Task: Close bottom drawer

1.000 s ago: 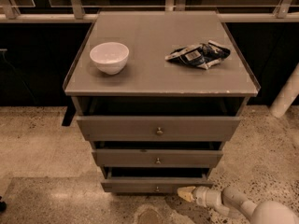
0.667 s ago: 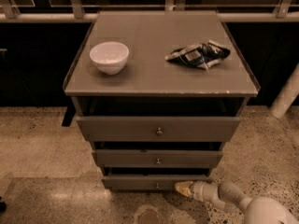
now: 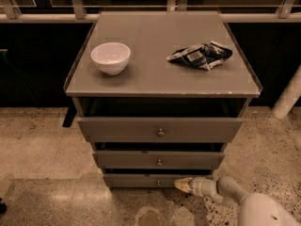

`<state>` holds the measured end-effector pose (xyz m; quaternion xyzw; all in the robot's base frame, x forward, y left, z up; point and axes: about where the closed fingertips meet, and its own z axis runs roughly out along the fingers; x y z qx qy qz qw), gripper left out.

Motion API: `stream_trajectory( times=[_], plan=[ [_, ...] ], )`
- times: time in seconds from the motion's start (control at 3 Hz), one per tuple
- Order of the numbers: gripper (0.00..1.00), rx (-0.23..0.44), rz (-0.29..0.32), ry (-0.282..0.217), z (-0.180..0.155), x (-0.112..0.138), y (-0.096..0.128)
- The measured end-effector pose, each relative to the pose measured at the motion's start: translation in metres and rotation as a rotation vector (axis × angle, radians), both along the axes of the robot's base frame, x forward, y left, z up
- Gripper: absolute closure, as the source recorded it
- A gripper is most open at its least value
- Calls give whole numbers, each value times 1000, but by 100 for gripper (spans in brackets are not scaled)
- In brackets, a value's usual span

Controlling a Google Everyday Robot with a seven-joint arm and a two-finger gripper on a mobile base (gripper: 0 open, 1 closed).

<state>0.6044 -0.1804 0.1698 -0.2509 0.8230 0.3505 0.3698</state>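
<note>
Bottom drawer (image 3: pixel 136 181), lowest of three in the grey cabinet (image 3: pixel 160 128), has the pincer (image 3: pixel 182 184) low at its front panel just right of the small brass knob (image 3: pixel 158 183), its jaws shut, while a white bowl (image 3: pixel 110 58) and a crumpled packet (image 3: pixel 200 56) sit well apart on the counter (image 3: pixel 155 32).

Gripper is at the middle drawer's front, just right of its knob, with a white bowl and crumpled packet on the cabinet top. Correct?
Wrong drawer. The camera view shows the gripper at the front of the bottom drawer, just right of its knob; the white bowl and crumpled packet are on the cabinet top.
</note>
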Motion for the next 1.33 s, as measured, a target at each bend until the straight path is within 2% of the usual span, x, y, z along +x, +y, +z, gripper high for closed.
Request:
stream_trajectory(
  times=[1.0, 1.33],
  plan=[
    [100, 15, 1, 8, -2, -10, 8],
    [82, 34, -52, 24, 1, -32, -5]
  ],
)
